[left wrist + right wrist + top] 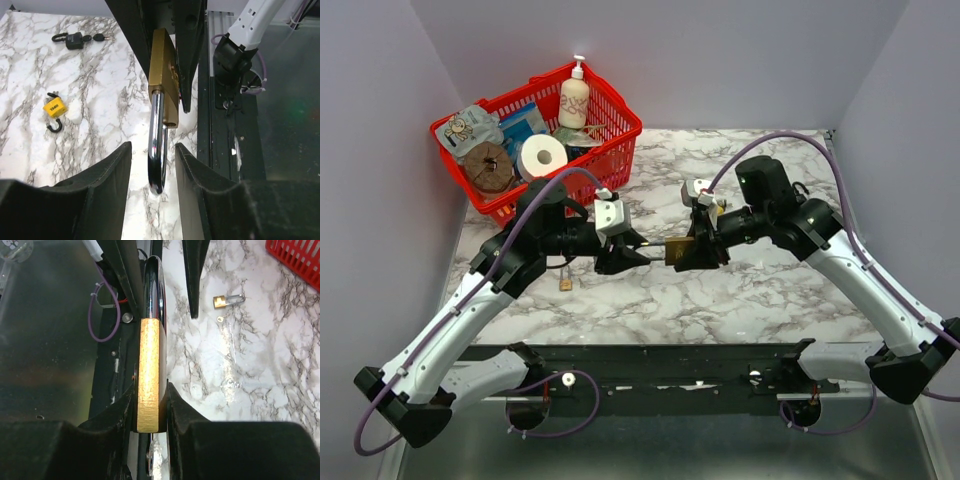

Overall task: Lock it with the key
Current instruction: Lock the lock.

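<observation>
A large brass padlock [680,250] is held above the marble table, its chrome shackle pointing left. My right gripper [150,395] is shut on the brass body [150,375]. A small metal piece with a hole [150,462] shows under the body; I cannot tell if it is the key. My left gripper [152,150] is open, one finger on each side of the shackle [157,145], with a gap on both sides. The body also shows in the left wrist view [164,75]. In the top view the left gripper [625,255] meets the lock from the left.
A small brass padlock [565,284] lies on the table under the left arm. A yellow padlock [54,109] and a black padlock [75,40] with keys [100,37] lie farther off. A red basket [620,150] of goods stands at the back left.
</observation>
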Action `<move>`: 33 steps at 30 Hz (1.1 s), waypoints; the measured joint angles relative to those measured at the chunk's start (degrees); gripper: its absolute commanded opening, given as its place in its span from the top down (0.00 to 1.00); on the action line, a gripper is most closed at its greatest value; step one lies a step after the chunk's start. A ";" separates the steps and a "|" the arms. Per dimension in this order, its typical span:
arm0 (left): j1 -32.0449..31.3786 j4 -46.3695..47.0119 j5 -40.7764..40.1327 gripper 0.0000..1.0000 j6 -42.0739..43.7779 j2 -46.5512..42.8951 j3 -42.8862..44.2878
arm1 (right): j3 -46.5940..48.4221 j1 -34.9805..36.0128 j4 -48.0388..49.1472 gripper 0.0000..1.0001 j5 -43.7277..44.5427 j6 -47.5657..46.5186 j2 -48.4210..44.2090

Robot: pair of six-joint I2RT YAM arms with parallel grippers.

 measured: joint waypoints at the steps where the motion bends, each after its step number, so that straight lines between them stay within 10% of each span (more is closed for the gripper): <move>1: 0.04 -0.31 -0.15 0.52 0.31 -0.50 -0.22 | -0.31 0.00 0.00 0.99 0.02 0.22 -0.11; 13: 0.07 -4.63 -0.35 0.54 3.17 -0.74 -0.50 | -1.40 0.00 1.36 0.99 0.00 1.25 -0.50; 23: 0.09 -5.25 -0.33 1.00 3.52 -0.20 -0.66 | -1.46 0.00 1.88 0.99 0.00 1.14 -1.31; 33: -0.63 -5.22 -0.33 1.00 1.40 0.13 -0.72 | -2.67 0.00 2.82 0.99 -0.02 1.07 -1.99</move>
